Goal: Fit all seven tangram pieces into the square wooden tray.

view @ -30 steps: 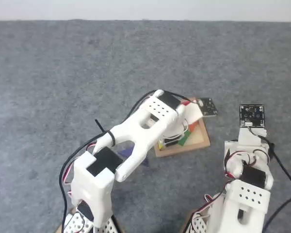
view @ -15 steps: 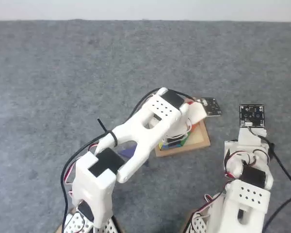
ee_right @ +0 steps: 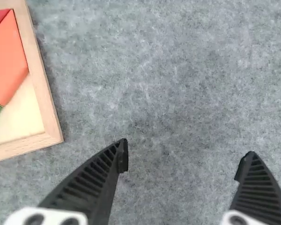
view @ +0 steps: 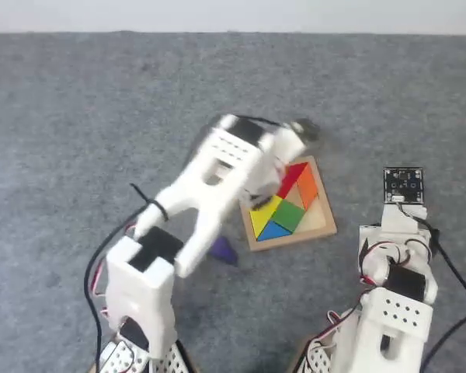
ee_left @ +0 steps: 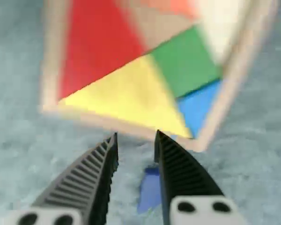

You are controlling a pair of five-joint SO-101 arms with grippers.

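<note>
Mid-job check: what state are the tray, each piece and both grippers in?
Wooden tray: flat on carpet, partly filled, one corner bare.
Red piece: in tray.
Orange piece: in tray.
Yellow piece: in tray.
Green piece: in tray.
Blue piece: in tray.
Purple piece: loose on carpet, outside tray.
Left gripper: open, empty.
Right gripper: open, empty.

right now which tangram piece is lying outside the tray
The purple piece, on the mat beside the tray; the other coloured pieces sit inside it.
</note>
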